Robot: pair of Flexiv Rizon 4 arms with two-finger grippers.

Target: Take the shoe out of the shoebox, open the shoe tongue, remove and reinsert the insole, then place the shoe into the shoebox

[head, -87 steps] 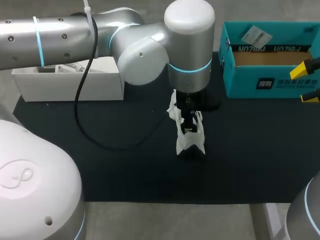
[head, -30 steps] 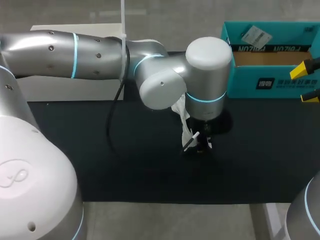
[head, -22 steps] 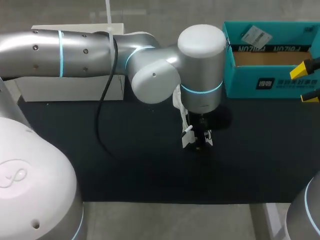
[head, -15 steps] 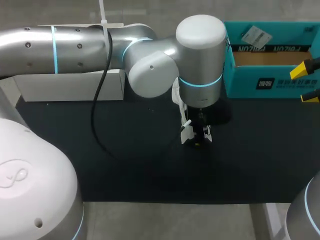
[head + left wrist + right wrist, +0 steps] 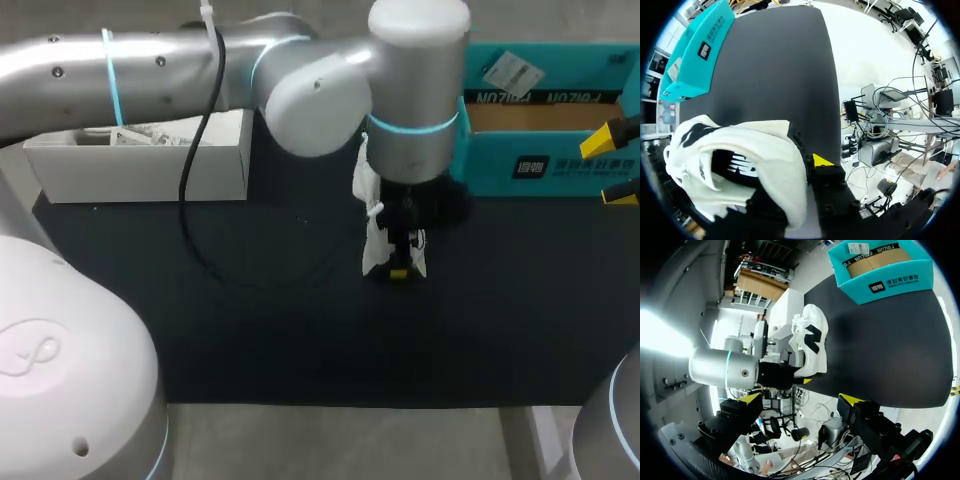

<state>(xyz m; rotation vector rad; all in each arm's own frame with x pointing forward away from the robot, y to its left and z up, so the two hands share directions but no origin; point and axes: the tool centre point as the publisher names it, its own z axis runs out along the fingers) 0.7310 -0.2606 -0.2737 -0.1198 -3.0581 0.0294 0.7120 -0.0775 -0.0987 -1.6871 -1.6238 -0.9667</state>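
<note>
At mat [image 5: 250,330] centre: one shoe [image 5: 378,245] in left pincer [image 5: 400,268] | one shoebox [image 5: 545,170]

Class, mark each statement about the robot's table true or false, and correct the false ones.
1. The white shoe lies inside the teal shoebox. False: it is outside the box, over the black mat.
2. The left pincer is shut on the shoe. True.
3. The right pincer is open and empty. True.
4. The shoebox stands at the table's left side. False: it stands at the far right.
</note>
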